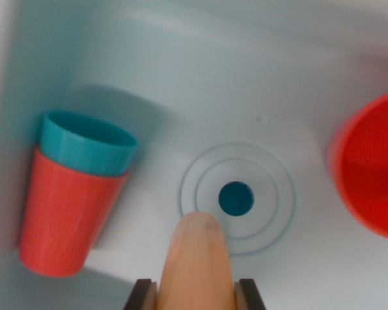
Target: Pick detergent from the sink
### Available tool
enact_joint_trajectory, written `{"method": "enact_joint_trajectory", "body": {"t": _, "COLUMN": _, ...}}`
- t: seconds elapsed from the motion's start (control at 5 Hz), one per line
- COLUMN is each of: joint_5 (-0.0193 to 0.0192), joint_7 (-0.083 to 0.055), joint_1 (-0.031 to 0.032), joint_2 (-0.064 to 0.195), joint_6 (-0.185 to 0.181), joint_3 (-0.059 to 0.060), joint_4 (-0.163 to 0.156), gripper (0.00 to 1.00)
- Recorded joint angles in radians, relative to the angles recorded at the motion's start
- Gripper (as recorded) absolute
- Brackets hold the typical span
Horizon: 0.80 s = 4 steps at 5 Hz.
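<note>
The gripper (196,294) is clamped on the peach detergent bottle (197,258), held above the pale sink floor (200,97) by the teal drain hole (236,198), between red cups (68,206)

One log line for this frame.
tool: shut on bottle | bottle: over drain | sink: nested cups left, red cup right

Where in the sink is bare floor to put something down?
Free: the sink floor above the drain, between the stacked cups and the red cup. Crowded: the left wall, the right edge, and bottom centre, where the gripper holds a peach object.
</note>
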Motion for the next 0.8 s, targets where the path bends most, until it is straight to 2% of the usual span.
{"method": "enact_joint_trajectory", "body": {"t": 0.2, "joint_5": 0.0000, "joint_7": 0.000, "joint_1": 0.0000, "joint_2": 0.000, "joint_6": 0.000, "joint_3": 0.000, "joint_4": 0.000, "gripper": 1.00}}
{"method": "enact_joint_trajectory", "body": {"t": 0.4, "joint_5": -0.0011, "joint_7": 0.001, "joint_1": 0.0002, "joint_2": -0.009, "joint_6": 0.033, "joint_3": 0.000, "joint_4": 0.024, "gripper": 1.00}}
{"method": "enact_joint_trajectory", "body": {"t": 0.6, "joint_5": -0.0011, "joint_7": 0.001, "joint_1": 0.0002, "joint_2": -0.009, "joint_6": 0.033, "joint_3": 0.000, "joint_4": 0.024, "gripper": 1.00}}
{"method": "enact_joint_trajectory", "body": {"t": 0.8, "joint_5": -0.0023, "joint_7": 0.002, "joint_1": 0.0005, "joint_2": -0.020, "joint_6": 0.070, "joint_3": 0.001, "joint_4": 0.050, "gripper": 1.00}}
